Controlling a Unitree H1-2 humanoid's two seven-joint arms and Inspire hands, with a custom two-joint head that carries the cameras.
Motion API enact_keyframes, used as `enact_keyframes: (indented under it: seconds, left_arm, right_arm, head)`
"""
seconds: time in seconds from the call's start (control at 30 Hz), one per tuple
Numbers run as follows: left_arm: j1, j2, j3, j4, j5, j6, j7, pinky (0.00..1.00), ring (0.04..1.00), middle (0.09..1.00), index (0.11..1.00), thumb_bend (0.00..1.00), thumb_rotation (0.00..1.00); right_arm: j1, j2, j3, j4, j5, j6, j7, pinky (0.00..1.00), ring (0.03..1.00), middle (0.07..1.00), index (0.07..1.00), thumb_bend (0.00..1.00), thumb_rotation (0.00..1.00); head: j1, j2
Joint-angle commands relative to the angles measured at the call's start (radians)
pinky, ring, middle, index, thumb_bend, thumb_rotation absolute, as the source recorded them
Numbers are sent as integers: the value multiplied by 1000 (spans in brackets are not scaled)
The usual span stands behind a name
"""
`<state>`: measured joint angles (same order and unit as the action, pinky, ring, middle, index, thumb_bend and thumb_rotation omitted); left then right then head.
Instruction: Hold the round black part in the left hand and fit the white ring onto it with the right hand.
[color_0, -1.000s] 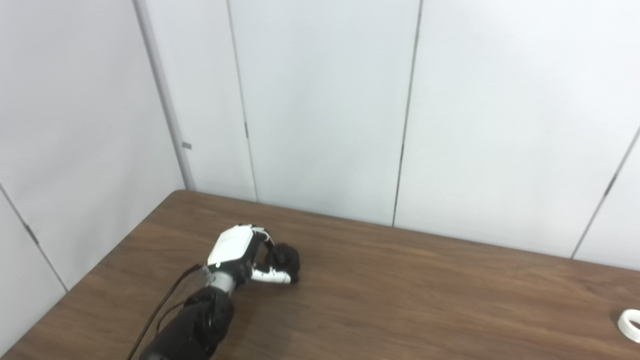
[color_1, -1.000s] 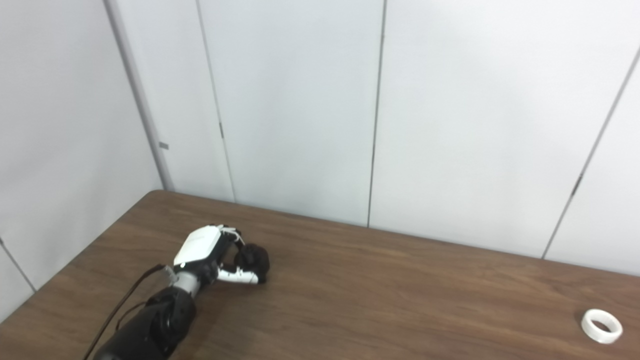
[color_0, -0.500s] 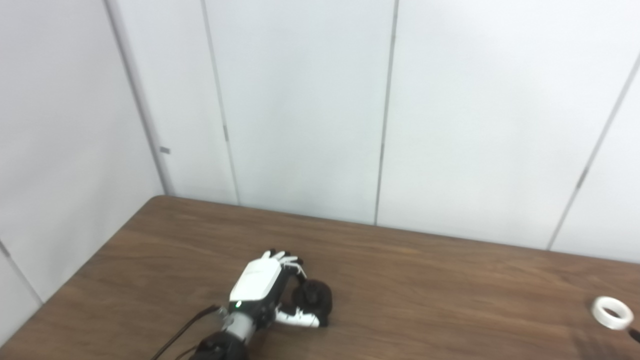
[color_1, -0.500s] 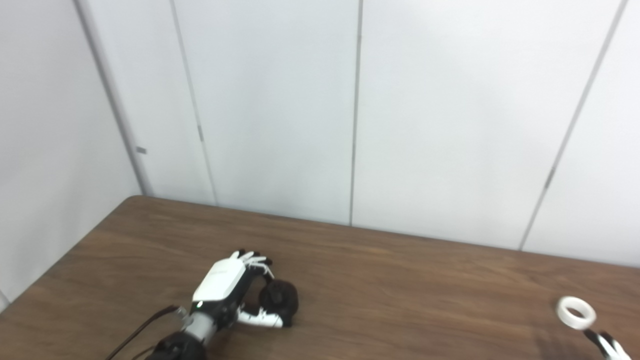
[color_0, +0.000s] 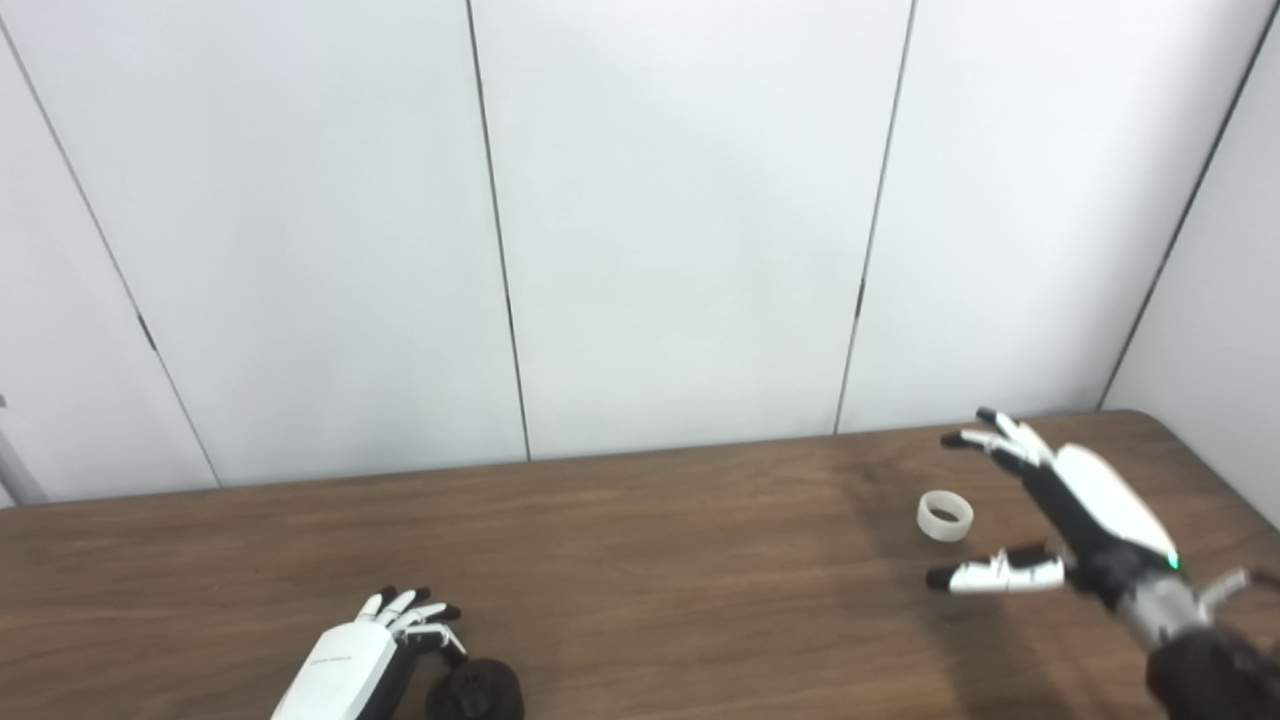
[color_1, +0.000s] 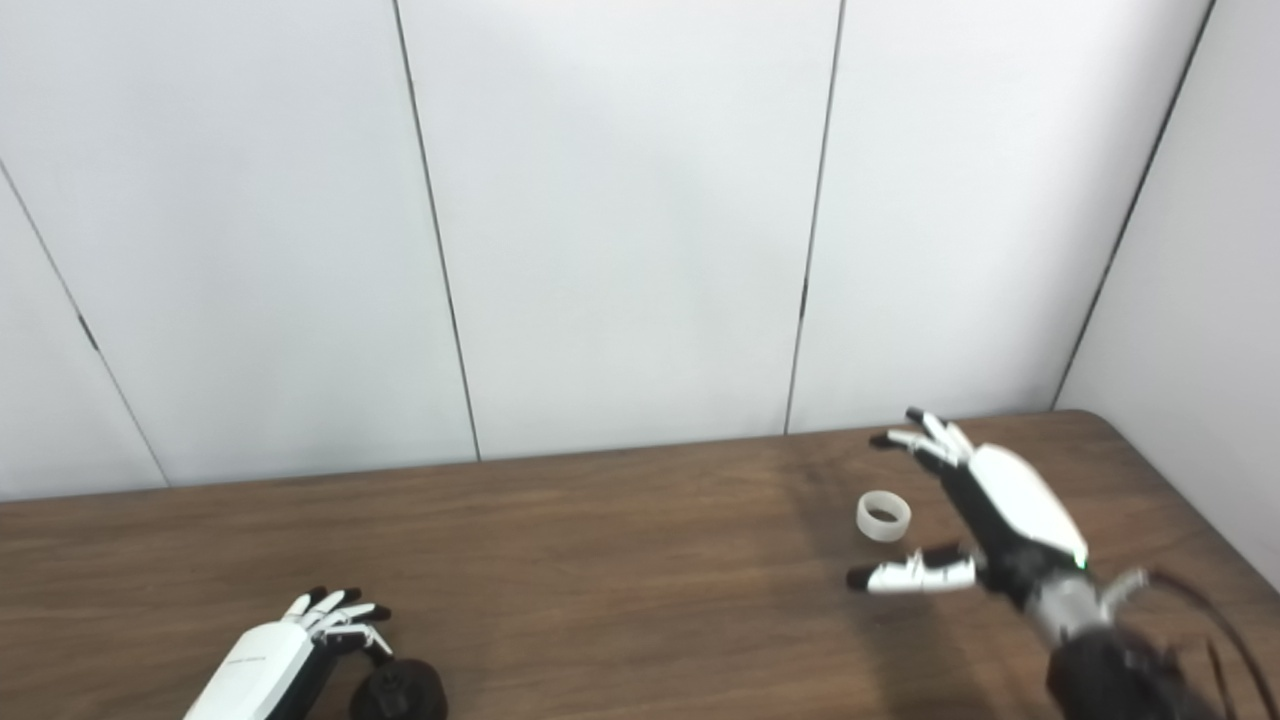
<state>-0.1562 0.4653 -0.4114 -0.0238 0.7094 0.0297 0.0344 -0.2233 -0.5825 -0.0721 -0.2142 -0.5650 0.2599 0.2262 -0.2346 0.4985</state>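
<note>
The round black part (color_0: 476, 692) is held in my left hand over the brown table at the bottom left edge of the picture. My left hand (color_0: 345, 668) is just left of it with three fingers stretched out and apart; the thumb is cut off by the picture's edge. The white ring (color_0: 944, 515) lies flat on the table at the right. My right hand (color_0: 1085, 508) hovers open beside it, fingers (color_0: 990, 436) spread beyond the ring and thumb (color_0: 995, 575) in front of it, neither touching it.
The table (color_0: 680, 560) runs across the picture, with its back edge against white wall panels (color_0: 680, 230). Its rounded right corner (color_0: 1150, 420) lies just behind my right hand.
The camera has swung right, so the whole picture shifted. My right hand has come in and reached up to the white ring. My left hand has straightened three fingers but still holds the black part.
</note>
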Motion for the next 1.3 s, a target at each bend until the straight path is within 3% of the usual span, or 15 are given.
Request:
enact_keyframes:
  seconds: [0.0, 0.13, 0.23, 0.4, 0.7, 1.27]
  left_arm:
    - [58, 18, -37, -5, 4, -36, -82, 1000, 938, 833, 480, 521, 45]
    - [72, 21, -31, -34, -14, -42, -101, 1000, 937, 834, 480, 521, 44]
    - [80, 19, -29, -51, -28, -41, -119, 1000, 940, 837, 480, 521, 44]
    - [88, 18, -20, -58, -38, -42, -129, 1000, 943, 837, 480, 521, 43]
    - [98, 16, -13, -68, -33, -45, -140, 1000, 940, 836, 481, 521, 43]
    - [127, 25, 2, -92, -34, -56, -147, 1000, 942, 834, 481, 521, 43]
  right_arm:
    - [-80, -55, 17, 3, -27, 36, 48, 939, 1000, 999, 811, 981, 295]
    - [-145, -107, 72, 54, -58, 77, 112, 976, 1000, 1000, 806, 961, 280]
    - [-188, -128, 108, 130, -74, 67, 126, 975, 1000, 1000, 811, 949, 294]
    - [-244, -144, 159, 229, -97, 64, 140, 979, 1000, 1000, 810, 921, 280]
    - [-343, -164, 253, 344, -139, 102, 233, 1000, 1000, 1000, 825, 929, 282]
    - [-446, -153, 330, 506, -177, 90, 218, 1000, 1000, 1000, 844, 943, 308]
  head:
    - [-5, -1]
    - [-12, -2]
    - [-15, -5]
    - [-24, -7]
    - [-32, -7]
    - [-35, 2]
